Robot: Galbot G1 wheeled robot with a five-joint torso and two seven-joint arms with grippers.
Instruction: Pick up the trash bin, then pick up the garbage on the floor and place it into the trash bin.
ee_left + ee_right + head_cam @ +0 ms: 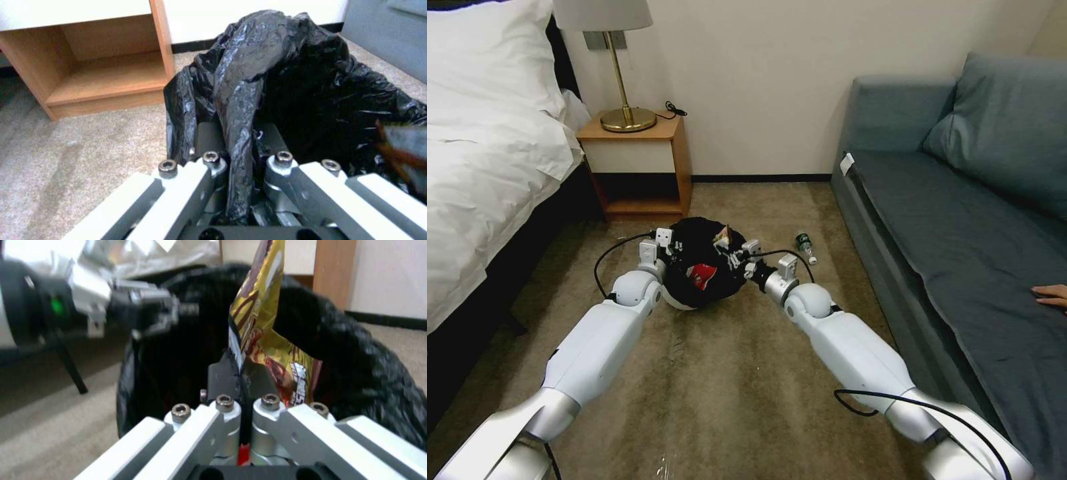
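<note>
Carpet strip point(727, 373) between bed and sofa, left pincer point(238, 133) clenched on trash bin point(704, 273) rim, right pincer point(240, 373) clenched on gold wrapper point(262, 340) over it

You are looking at a crinkled, glossy black plastic bag point(267, 76) lining the bin, a shiny gold-brown foil snack wrapper point(262, 336), a smooth light-wood nightstand point(98, 70), rough tan pile carpet point(727, 373) and a matt blue-grey cloth sofa point(960, 220).

No text can be read for sure. The gold-brown wrapper point(271, 350) carries white block lettering, too blurred to make out; the bottle's point(805, 245) green label is too small.
</note>
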